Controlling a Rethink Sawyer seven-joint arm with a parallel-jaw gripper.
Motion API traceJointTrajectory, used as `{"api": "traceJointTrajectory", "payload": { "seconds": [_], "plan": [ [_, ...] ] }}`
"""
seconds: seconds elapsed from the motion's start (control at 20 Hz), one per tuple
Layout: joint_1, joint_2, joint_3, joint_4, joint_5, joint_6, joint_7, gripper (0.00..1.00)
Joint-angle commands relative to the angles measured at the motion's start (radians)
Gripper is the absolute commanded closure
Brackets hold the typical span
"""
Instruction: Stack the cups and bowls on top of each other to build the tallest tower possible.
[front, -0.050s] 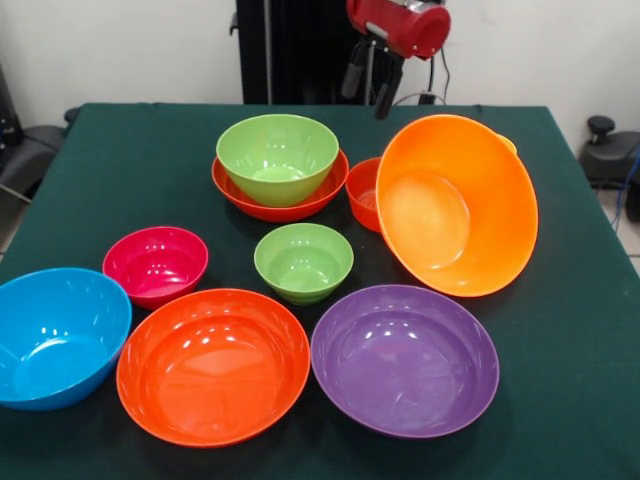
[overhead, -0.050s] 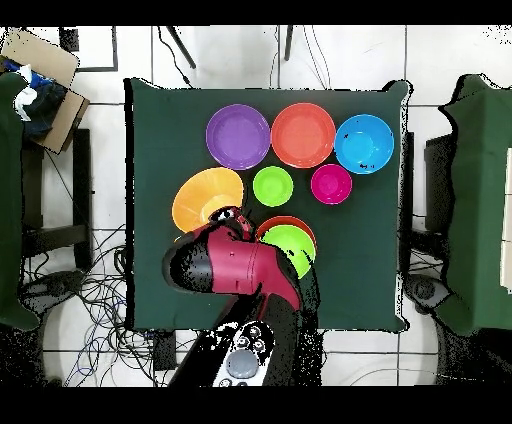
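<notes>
The end effector (front, -0.050s: 367, 85) hangs raised over the far part of the green desk (front, -0.050s: 150, 160), above the gap between the stack and the tilted orange bowl; its two dark fingers show apart with nothing between them, touching no bowl. The tower so far is a lime bowl (front, -0.050s: 277, 157) sitting upright inside a wide red-orange bowl (front, -0.050s: 280, 200). Just beside it the large orange bowl (front, -0.050s: 455, 205) stands tipped on its side, its mouth facing the camera, leaning against a small red-orange bowl (front, -0.050s: 362, 192). A sliver of yellow-orange (front, -0.050s: 508, 144) peeks from behind the orange bowl's rim; what it is cannot be told. A small lime bowl (front, -0.050s: 303, 262) stands upright near mid-desk, a magenta bowl (front, -0.050s: 155, 265) beside it. Along the near edge sit a blue bowl (front, -0.050s: 58, 335), a big red-orange bowl (front, -0.050s: 213, 365) and a purple bowl (front, -0.050s: 405, 358), all upright and empty, the last two nearly touching. From overhead the red arm (overhead, -0.050s: 245, 265) covers part of the stack
</notes>
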Motion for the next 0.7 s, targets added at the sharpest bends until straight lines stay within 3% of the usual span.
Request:
{"api": "traceJointTrajectory", "payload": {
  "seconds": [0.05,0.25,0.7],
  "plan": [
    [0.001,0.013,0.097,-0.011,-0.006,0.146,-0.003,0.0],
    [-0.021,0.009,0.122,0.019,0.005,0.121,0.003,0.0],
    [0.022,0.022,0.117,0.005,0.061,0.138,0.074,0.0]
  ]
}}
